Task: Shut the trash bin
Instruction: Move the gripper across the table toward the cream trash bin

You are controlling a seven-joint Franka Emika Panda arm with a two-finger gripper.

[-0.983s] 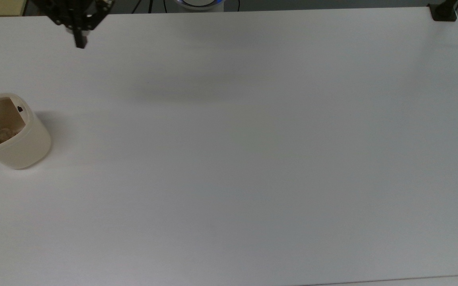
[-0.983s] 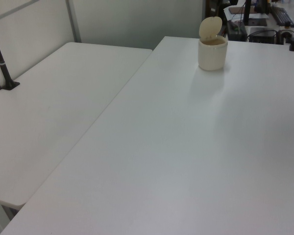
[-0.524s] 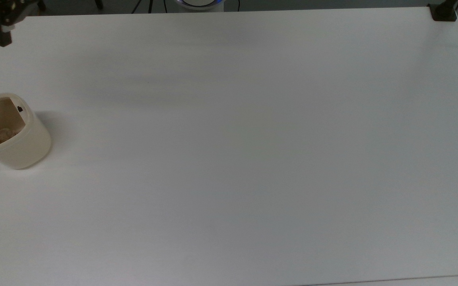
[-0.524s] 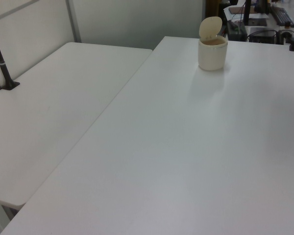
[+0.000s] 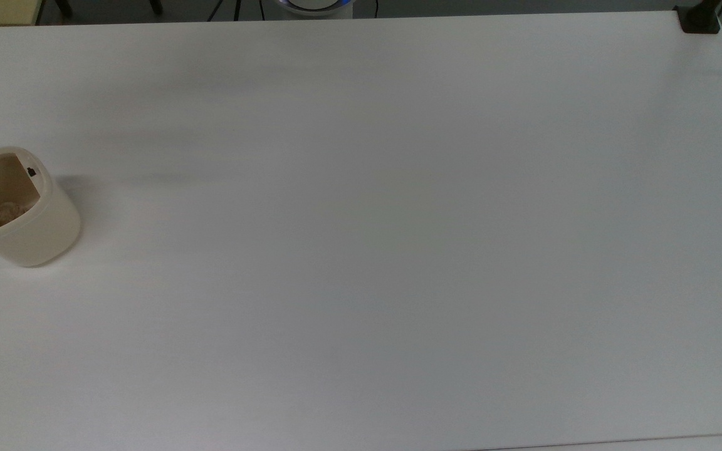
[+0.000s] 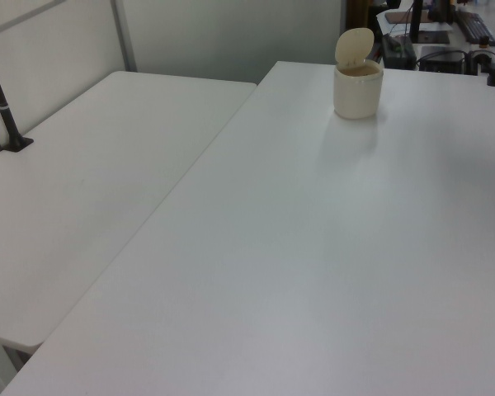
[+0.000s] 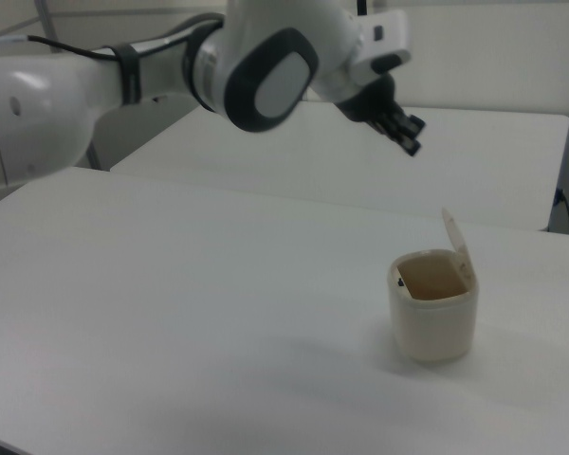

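Well, in the right view my claw (image 7: 405, 131) hangs in the air, tilted down toward the right view's right, and I cannot tell whether it is apart or together. It holds nothing. Below it, a little toward the right view's right and well apart from it, stands the trash bin (image 7: 433, 318) on the white table (image 7: 171, 313). It is a cream tub with rounded corners. Its lid (image 7: 458, 245) stands up from the rim on the right view's right, leaning slightly inward, so the mouth is open. Bare tabletop lies all round the bin, and the air between claw and lid is free. Beyond my claw a second white table (image 7: 474, 161) runs across. My arm (image 7: 152, 76) reaches in from the right view's left.

From the top view, the bin (image 5: 41, 232) sits hard against the top view's left edge. A small black tab (image 5: 31, 171) shows at its rim and a crumpled pale scrap (image 5: 5, 213) lies in the bottom. The table (image 5: 398, 250) stretches bare to the top view's right, up to a black clamp (image 5: 698, 19) at the far corner.

From the left view, the bin (image 6: 357, 92) stands near the table's far end with the lid (image 6: 354, 45) upright. Open tabletop (image 6: 313, 272) spreads in front of it, and the second table (image 6: 82, 181) adjoins on the left view's left.
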